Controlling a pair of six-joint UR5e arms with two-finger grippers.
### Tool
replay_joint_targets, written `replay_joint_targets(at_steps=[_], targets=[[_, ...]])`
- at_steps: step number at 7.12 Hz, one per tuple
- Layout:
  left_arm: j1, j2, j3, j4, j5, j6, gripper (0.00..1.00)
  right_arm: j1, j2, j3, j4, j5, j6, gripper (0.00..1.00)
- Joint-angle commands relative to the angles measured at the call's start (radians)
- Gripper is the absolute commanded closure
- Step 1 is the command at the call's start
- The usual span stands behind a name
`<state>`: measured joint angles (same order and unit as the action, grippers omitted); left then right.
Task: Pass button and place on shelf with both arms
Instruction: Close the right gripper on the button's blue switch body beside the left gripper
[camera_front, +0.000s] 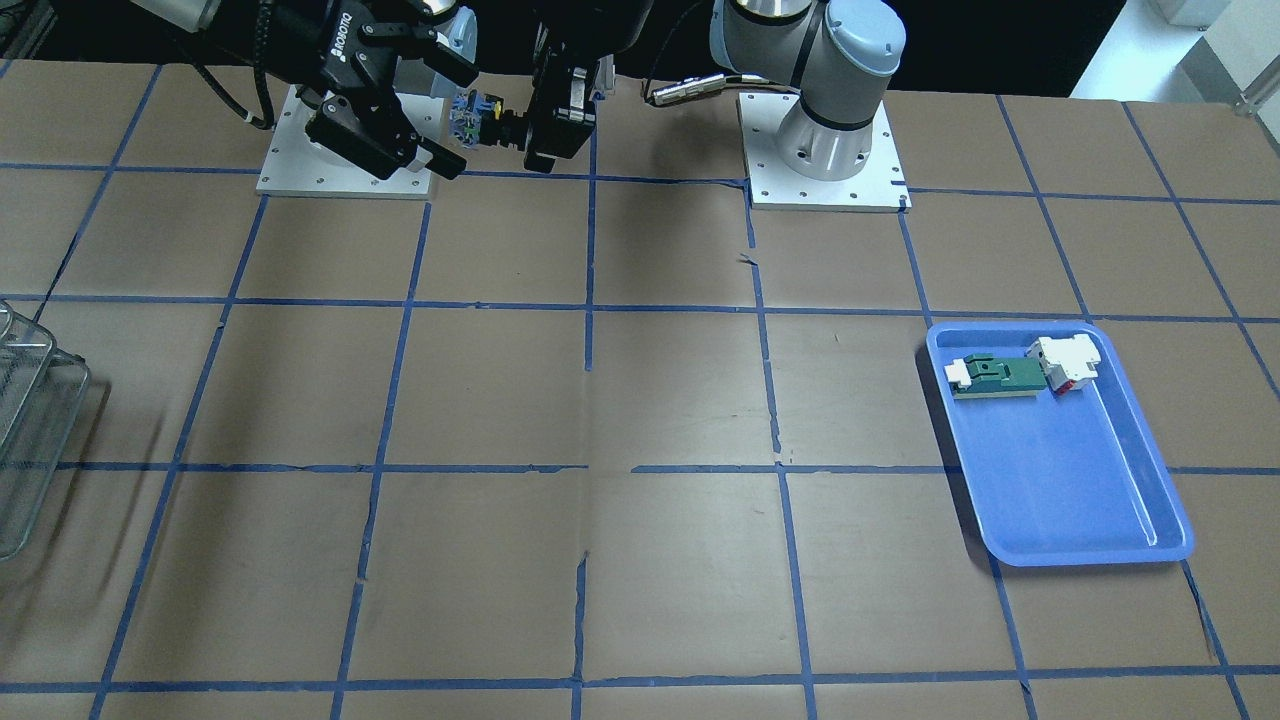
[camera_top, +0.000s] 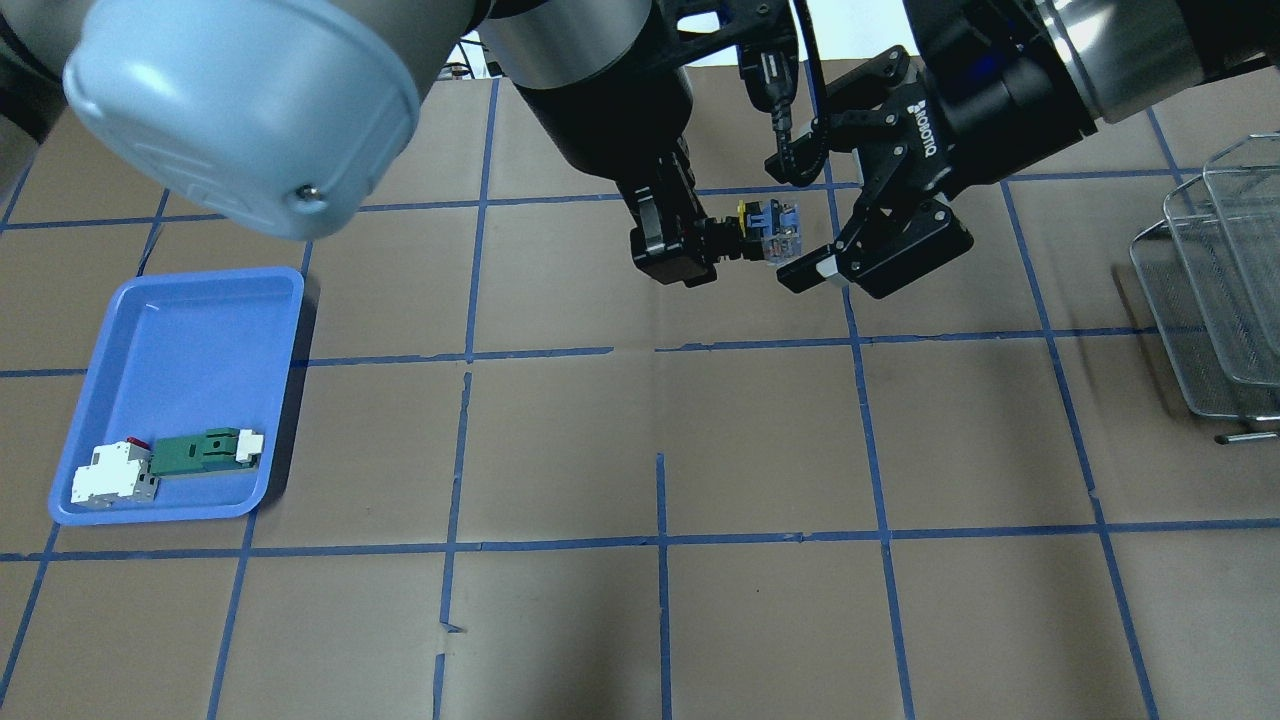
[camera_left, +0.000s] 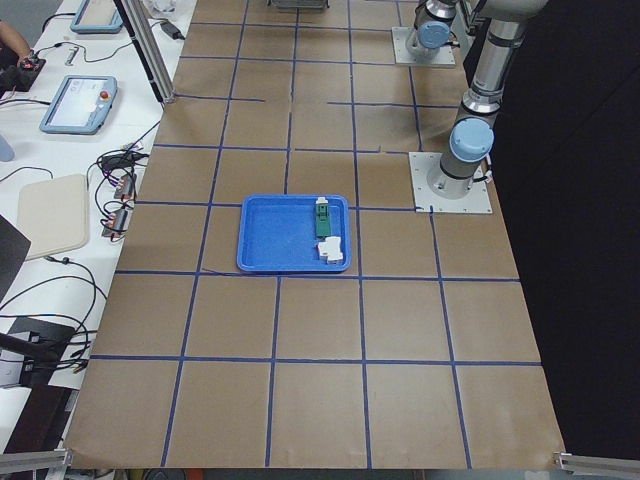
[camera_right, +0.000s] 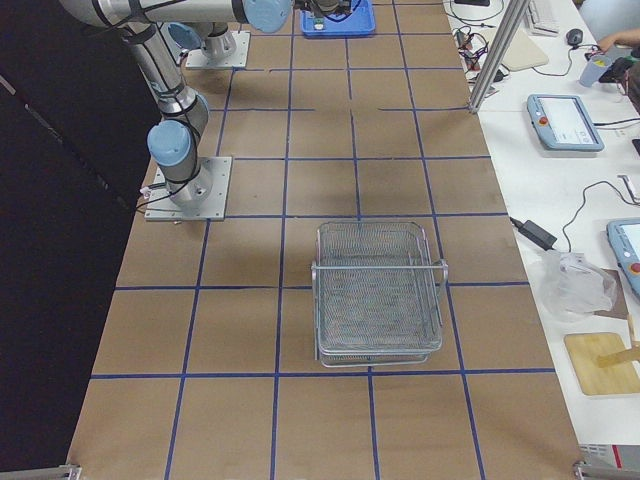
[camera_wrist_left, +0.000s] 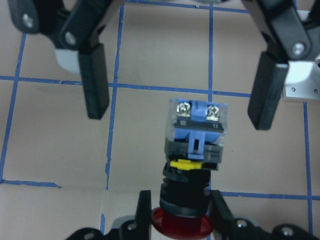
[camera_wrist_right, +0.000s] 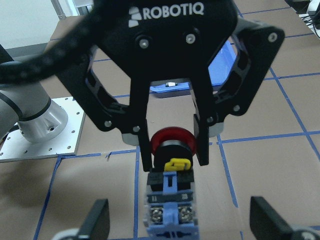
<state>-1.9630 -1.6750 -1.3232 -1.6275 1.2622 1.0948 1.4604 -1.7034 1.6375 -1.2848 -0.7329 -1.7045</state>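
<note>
Jaws on the left silver tubular arm (camera_top: 570, 45) pinch the black barrel of the 1 small red-capped push-button switch (camera_wrist_left: 195, 145), holding it above the brown gridded counter (camera_top: 760, 430). Jaws on the right silver tubular arm (camera_top: 1130, 50) stand wide, 1 finger on each side of the switch's clear bluish block, not touching it. 1 blue plastic tray (camera_top: 190, 330) holds 2 parts: 1 green-and-white flat part (camera_top: 200, 452) against 1 white block with red (camera_top: 108, 480). 1 silver wire-mesh rack (camera_right: 380, 310) stands well apart.

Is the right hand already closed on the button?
No, the right hand is open, spread on either side of the button, which only the left hand holds.
</note>
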Motion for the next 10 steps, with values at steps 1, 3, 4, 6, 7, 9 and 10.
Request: replay_joint_targets(at_steps=[1,3,4,6,7,9,10], targets=[[0.000,0.009,-0.004,0.000,-0.001,0.000,1.00,0.002,-0.007,0.005,0.005,0.000,0.002,0.00],[0.000,0.014,-0.007,0.000,0.002,0.000,1.00,0.002,-0.031,0.007,0.001,-0.002,0.003,0.28],[0.000,0.014,-0.007,0.001,0.000,0.000,1.00,0.002,-0.031,0.005,-0.002,0.001,-0.004,0.44],[0.000,0.017,-0.007,0.001,0.000,0.000,1.00,0.002,-0.032,0.005,-0.004,0.004,-0.017,0.65],[0.000,0.020,-0.005,0.001,0.005,-0.001,0.96,0.002,-0.031,0.004,-0.005,0.004,-0.041,0.72],[0.001,0.034,-0.005,0.000,0.020,0.004,0.00,0.002,-0.030,0.005,-0.005,0.003,-0.050,0.77],[0.003,0.037,-0.005,0.001,0.019,0.004,0.00,0.002,-0.030,0.005,-0.005,0.004,-0.050,0.78]])
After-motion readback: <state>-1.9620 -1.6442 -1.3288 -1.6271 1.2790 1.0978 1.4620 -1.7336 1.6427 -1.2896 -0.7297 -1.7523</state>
